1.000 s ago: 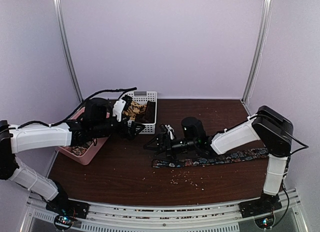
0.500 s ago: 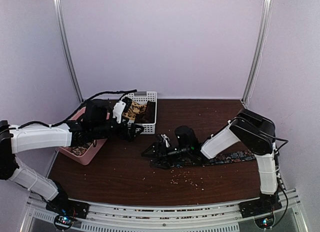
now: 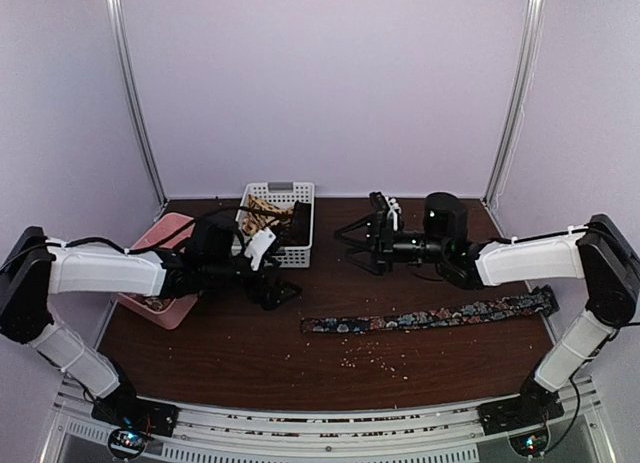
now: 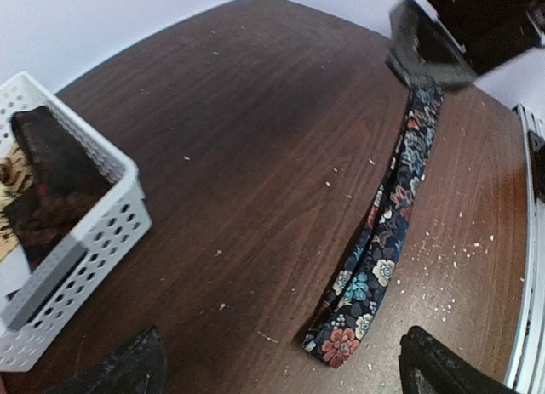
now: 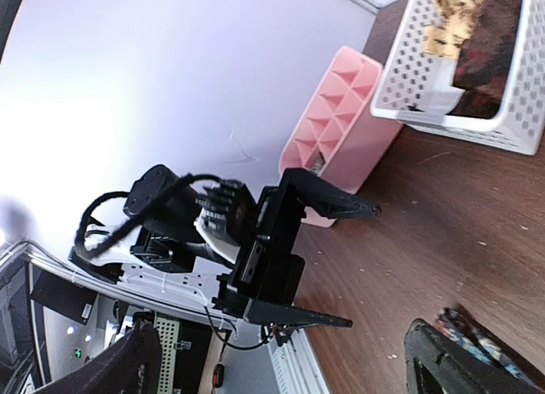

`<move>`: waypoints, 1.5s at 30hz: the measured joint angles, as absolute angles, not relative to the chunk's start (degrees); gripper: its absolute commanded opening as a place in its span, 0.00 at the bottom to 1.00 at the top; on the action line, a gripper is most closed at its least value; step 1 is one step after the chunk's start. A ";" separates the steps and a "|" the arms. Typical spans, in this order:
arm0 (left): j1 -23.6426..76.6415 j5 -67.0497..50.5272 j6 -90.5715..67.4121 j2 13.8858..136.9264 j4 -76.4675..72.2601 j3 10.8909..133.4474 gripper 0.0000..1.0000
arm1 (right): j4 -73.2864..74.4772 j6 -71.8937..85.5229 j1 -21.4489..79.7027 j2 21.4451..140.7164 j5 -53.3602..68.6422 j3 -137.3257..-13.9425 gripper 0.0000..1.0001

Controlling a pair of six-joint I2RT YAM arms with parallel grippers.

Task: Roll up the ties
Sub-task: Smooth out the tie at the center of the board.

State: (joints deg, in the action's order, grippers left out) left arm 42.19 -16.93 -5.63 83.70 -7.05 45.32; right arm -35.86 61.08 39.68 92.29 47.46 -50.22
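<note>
Floral tie point(image 3: 430, 316) lies flat, unrolled, on surface point(image 3: 230, 353). Left tool point(image 3: 283, 291) and right tool point(image 3: 358, 245) both spread apart, empty. Judged: approach step; next, pinch one tie end to start rolling.

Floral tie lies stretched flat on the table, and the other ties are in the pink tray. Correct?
No. The other ties are in the white basket, not the pink tray; the left wrist view shows this. The floral tie does lie stretched flat on the table.
</note>
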 measured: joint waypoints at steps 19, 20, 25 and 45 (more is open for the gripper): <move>54.08 -19.86 10.79 117.71 -0.32 69.84 0.74 | -15.94 47.35 24.32 75.31 49.12 -33.30 1.00; 54.06 -20.36 11.16 118.26 -0.12 70.30 0.73 | -15.42 46.81 23.86 75.07 49.32 -32.97 1.00; 54.08 -22.57 12.86 120.25 0.14 71.53 0.59 | -13.28 45.52 22.26 74.78 49.76 -32.32 1.00; 53.89 -21.78 13.37 115.39 -1.78 64.93 0.70 | -10.98 43.94 23.62 76.53 50.15 -32.34 0.89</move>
State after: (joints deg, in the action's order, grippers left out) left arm 53.89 -21.78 13.37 115.39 -1.78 64.93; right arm -10.98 43.94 23.62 76.53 50.15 -32.34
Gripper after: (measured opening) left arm 0.688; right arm 0.930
